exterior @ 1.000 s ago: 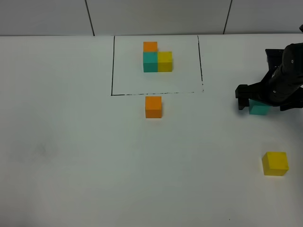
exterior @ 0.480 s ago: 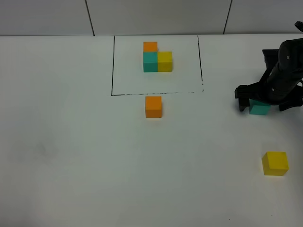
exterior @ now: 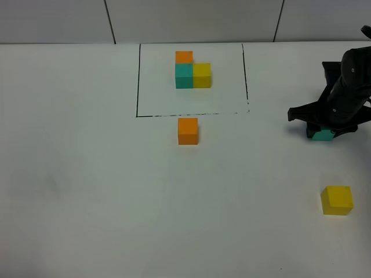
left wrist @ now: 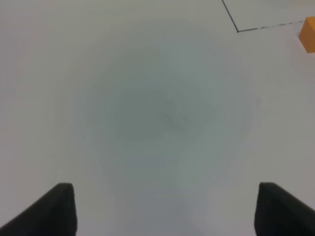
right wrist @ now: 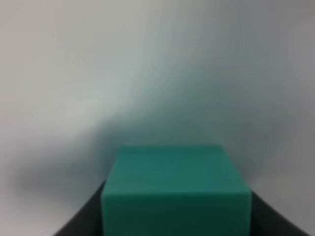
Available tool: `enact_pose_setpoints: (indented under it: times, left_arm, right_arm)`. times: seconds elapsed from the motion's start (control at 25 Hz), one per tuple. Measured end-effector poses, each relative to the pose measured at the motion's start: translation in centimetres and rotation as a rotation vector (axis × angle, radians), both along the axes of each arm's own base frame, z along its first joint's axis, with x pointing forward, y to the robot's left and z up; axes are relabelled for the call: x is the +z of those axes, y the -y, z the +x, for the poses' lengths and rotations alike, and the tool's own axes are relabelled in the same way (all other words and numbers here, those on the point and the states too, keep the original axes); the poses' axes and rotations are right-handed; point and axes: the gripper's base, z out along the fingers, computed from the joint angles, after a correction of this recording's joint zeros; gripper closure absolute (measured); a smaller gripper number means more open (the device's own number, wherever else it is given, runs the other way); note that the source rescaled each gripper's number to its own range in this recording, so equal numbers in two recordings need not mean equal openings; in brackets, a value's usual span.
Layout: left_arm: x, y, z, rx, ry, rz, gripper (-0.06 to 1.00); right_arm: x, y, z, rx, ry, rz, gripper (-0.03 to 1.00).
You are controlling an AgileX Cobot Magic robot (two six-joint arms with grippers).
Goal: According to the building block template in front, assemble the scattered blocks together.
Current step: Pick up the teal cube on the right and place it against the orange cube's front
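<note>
The building block template (exterior: pixel 193 75), an orange, teal and yellow cluster, sits inside the black drawn frame at the back. The scattered orange block (exterior: pixel 188 131) lies just in front of the frame and shows at an edge of the left wrist view (left wrist: pixel 308 33). The yellow block (exterior: pixel 337 200) lies at the front right. My right gripper (exterior: pixel 322 131) is down at the right, shut on the teal block (exterior: pixel 323 136). In the right wrist view the teal block (right wrist: pixel 174 191) fills the gap between the fingers (right wrist: pixel 86 216). My left gripper (left wrist: pixel 167 211) is open and empty over bare table.
The white table (exterior: pixel 87 185) ends at a grey panelled wall (exterior: pixel 191 20) at the back. The left arm is out of the exterior view.
My right gripper has dropped lower over the teal block and its fingers have closed in on it. The other blocks have not moved.
</note>
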Motion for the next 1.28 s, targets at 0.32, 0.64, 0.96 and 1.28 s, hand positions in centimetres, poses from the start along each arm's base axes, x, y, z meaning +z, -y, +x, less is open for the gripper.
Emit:
enact_pose_setpoints:
  times: [0.32, 0.64, 0.96, 1.28]
  left_arm:
    - [0.0, 0.0, 0.0, -0.001, -0.001, 0.001, 0.25]
    - [0.0, 0.0, 0.0, 0.0, -0.001, 0.0, 0.25]
    - [0.0, 0.0, 0.0, 0.0, -0.001, 0.0, 0.25]
    - [0.0, 0.0, 0.0, 0.0, -0.001, 0.0, 0.25]
  right_arm:
    - [6.5, -5.2, -2.0, -0.008, 0.092, 0.024, 0.94]
    - [7.0, -14.0, -6.9, 0.031, -0.041, 0.009, 0.94]
    - [5.8, -21.9, -9.4, 0.067, 0.02, 0.077, 0.94]
    - [3.8, -26.4, -7.7, 0.121, -0.008, 0.089, 0.94]
